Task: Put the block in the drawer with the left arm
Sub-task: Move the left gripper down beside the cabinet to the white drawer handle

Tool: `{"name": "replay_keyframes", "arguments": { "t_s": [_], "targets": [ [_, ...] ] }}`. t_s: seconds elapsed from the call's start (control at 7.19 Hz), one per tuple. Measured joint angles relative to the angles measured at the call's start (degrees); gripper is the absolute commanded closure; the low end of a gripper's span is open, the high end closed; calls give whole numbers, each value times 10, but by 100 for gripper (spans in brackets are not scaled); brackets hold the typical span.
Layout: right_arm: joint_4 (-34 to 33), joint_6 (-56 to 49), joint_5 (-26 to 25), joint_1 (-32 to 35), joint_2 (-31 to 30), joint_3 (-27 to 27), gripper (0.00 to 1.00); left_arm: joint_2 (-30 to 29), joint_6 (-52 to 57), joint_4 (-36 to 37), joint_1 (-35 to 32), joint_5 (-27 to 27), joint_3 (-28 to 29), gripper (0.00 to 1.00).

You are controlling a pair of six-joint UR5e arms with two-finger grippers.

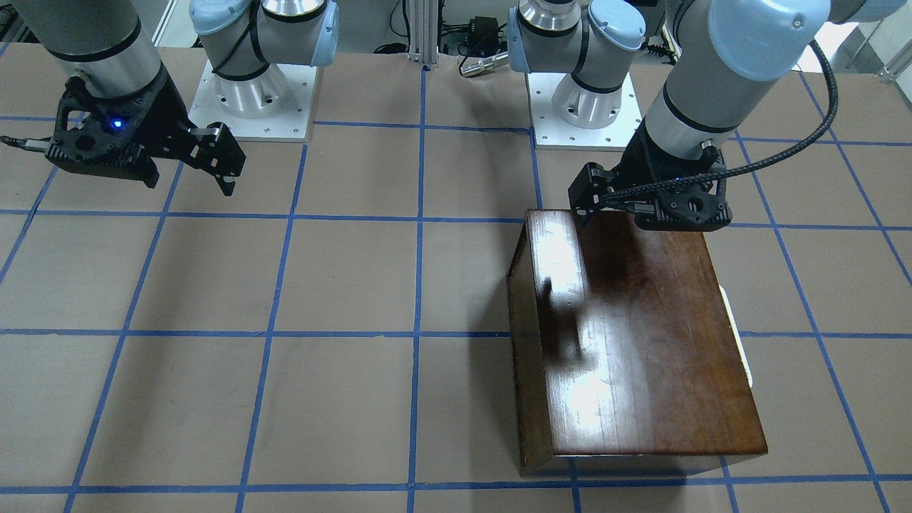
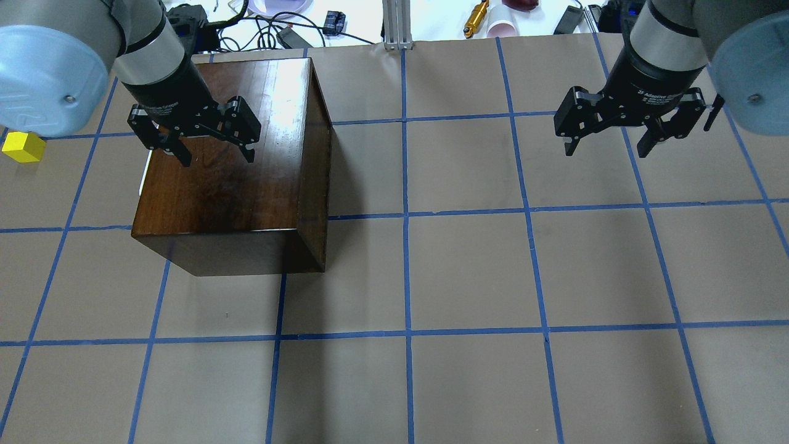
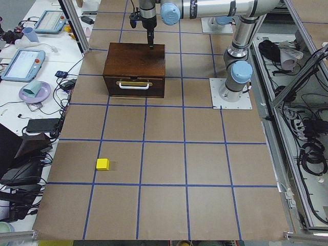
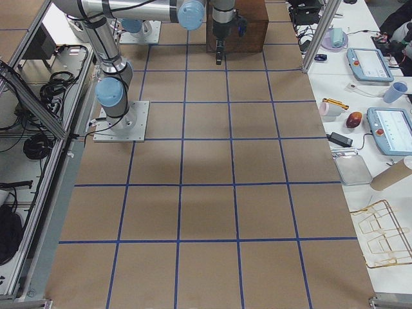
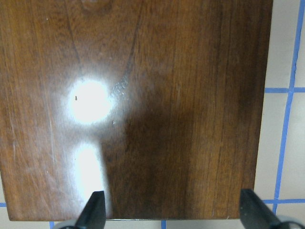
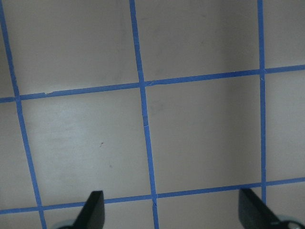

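Overhead: the left arm holds the left jaws apart above the box. The block lies on the table, well to the left of those jaws. The right jaws hang apart over the table. Left side view: the drawer seems shut, below the left jaws.

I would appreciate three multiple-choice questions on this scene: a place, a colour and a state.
1. Where is the block? A. on the table, apart from the wooden box; B. on the box's top; C. in a bowl.
2. What colour is the block? A. red; B. yellow; C. green.
3. How is the left gripper? A. shut on the block; B. open, empty, over the box; C. shut on a cup.
Key: 1A, it lies on bare table; 2B, bright yellow overhead; 3B, its jaws stand spread.
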Motion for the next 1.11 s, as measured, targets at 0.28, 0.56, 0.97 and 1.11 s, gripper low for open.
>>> {"name": "replay_keyframes", "arguments": {
  "t_s": [0.28,0.56,0.97,1.11],
  "targets": [
    [0,0,0,0,0,0,0,1,1,-1,8,1,0,0],
    [0,0,0,0,0,0,0,1,7,-1,31,-2,3,0],
    [0,0,0,0,0,0,0,-5,67,0,108,-10,15,0],
    [0,0,0,0,0,0,0,-13,79,1,133,-10,23,0]
  ]
}}
